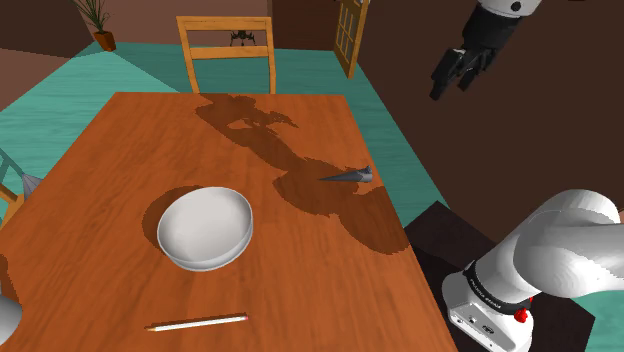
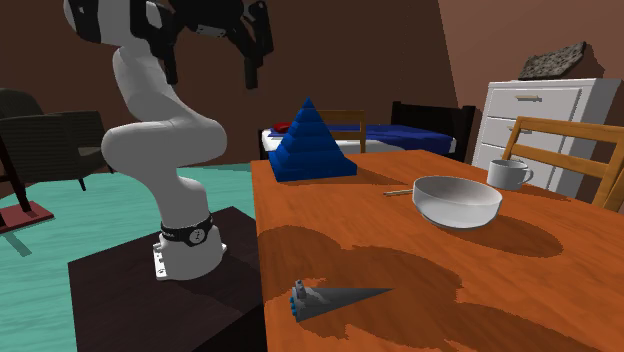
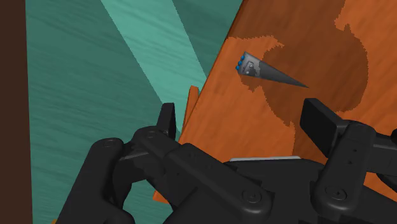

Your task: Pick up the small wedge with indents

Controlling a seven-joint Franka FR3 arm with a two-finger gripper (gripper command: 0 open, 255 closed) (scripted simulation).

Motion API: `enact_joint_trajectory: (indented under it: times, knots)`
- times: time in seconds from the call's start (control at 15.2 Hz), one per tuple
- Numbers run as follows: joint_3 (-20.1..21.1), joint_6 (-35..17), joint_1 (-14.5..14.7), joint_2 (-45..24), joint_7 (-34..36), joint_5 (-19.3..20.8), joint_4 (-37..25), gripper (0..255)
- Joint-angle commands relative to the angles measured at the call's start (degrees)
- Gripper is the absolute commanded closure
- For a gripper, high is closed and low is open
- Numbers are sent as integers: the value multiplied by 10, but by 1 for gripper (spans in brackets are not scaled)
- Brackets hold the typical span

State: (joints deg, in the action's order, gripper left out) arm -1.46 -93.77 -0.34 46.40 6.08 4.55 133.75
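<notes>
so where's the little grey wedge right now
The grey wedge lies flat on the wooden table near its edge on the shoulder view's right, the side by the stand, right of the white bowl.

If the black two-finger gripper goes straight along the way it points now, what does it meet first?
The gripper would probably meet the orange-brown wooden tabletop near its edge, short of the small grey pointed wedge; depth is unclear.

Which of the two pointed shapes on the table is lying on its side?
The small grey wedge, lying flat with its tip pointing sideways; the blue pyramid stands upright on its base.
</notes>
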Motion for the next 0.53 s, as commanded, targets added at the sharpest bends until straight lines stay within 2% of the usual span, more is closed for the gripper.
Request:
enact_joint_trajectory:
  times: [0.0, 0.46]
  knots:
    - [0, 0, 0, 0, 0, 0, 0, 0]
    - [-17, -98, 55, -115, -129, 19, 20, 0]
